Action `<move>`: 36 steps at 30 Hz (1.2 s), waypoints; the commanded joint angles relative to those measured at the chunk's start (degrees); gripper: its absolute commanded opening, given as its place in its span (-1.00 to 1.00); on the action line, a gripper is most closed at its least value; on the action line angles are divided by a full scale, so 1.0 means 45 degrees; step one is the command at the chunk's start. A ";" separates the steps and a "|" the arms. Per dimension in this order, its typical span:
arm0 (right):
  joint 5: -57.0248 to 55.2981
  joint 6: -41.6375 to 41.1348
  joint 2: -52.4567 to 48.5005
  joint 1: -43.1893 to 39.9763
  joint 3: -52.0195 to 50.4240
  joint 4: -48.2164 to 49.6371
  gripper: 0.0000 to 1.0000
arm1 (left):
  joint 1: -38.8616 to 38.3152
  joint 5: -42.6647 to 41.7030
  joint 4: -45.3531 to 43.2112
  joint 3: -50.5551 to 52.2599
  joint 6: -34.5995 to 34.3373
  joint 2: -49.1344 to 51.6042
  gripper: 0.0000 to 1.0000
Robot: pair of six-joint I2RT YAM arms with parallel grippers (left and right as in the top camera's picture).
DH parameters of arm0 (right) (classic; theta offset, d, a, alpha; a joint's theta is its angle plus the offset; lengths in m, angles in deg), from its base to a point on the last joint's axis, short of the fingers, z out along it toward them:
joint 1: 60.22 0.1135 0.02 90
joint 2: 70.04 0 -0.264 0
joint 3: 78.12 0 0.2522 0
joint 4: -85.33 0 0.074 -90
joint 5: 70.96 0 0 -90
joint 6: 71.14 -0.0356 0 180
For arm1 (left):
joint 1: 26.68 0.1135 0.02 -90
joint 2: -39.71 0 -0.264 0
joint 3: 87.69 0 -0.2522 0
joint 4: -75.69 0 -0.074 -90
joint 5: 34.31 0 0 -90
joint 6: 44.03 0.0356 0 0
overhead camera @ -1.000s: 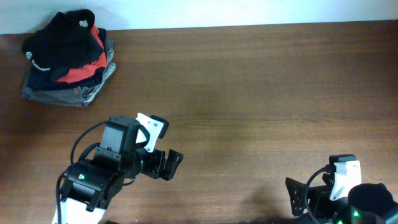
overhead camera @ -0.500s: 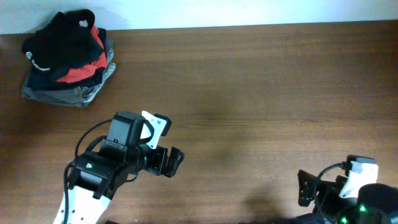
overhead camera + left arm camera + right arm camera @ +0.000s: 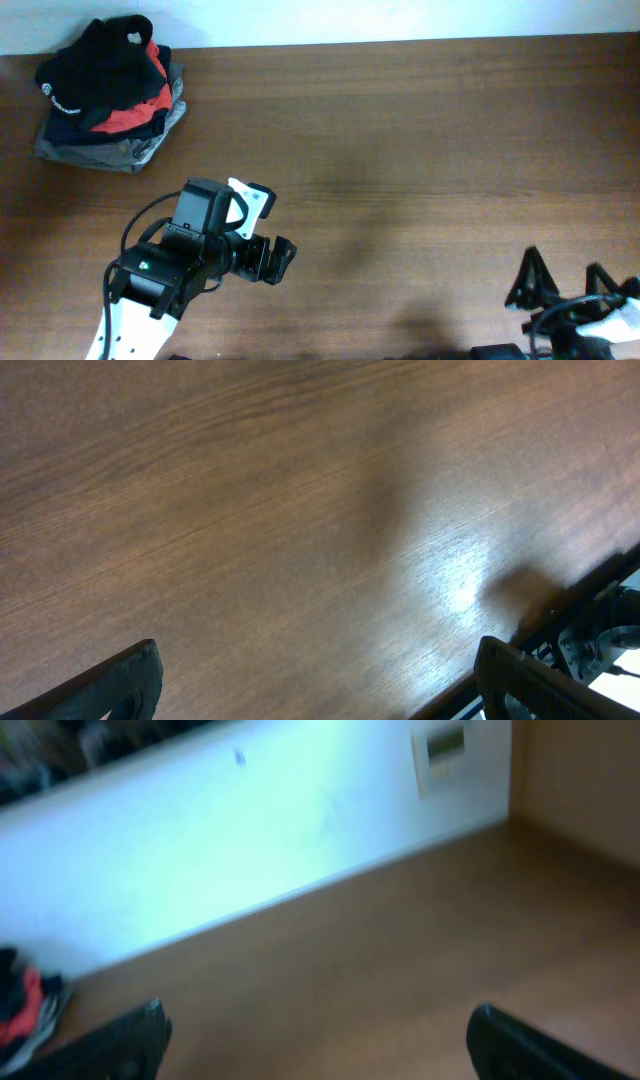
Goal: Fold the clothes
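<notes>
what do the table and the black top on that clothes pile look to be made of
Table: wood or wood-look laminate; brown with long grain lines, and a soft glare in the left wrist view suggests a semi-gloss finish.
Black top: soft matte cloth, likely a knit; it slumps in rumpled folds without shine, with a small white printed logo.

The black top (image 3: 108, 55) lies atop folded garments (image 3: 112, 153).

Left gripper (image 3: 272, 260) hangs low at near left, pointing right, jaws spread wide and empty; right gripper (image 3: 562, 285) sits at the near right edge, jaws likewise wide apart, empty.
</notes>
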 commanded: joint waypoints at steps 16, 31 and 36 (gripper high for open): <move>-0.0262 0.0597 0.2147 -0.0092 -0.8738 1.0117 0.98 | -0.0049 0.0083 -0.0015 0.0034 -0.0117 0.0034 0.99; 0.1064 0.2064 0.2147 -0.0092 -1.1458 1.3697 0.98 | -0.0049 0.0083 -0.0015 0.0034 -0.0117 0.0034 0.98; 0.1127 0.2506 0.2147 -0.0092 -1.1458 1.2779 0.98 | -0.0049 0.0083 -0.0015 0.0034 -0.0117 0.0034 0.99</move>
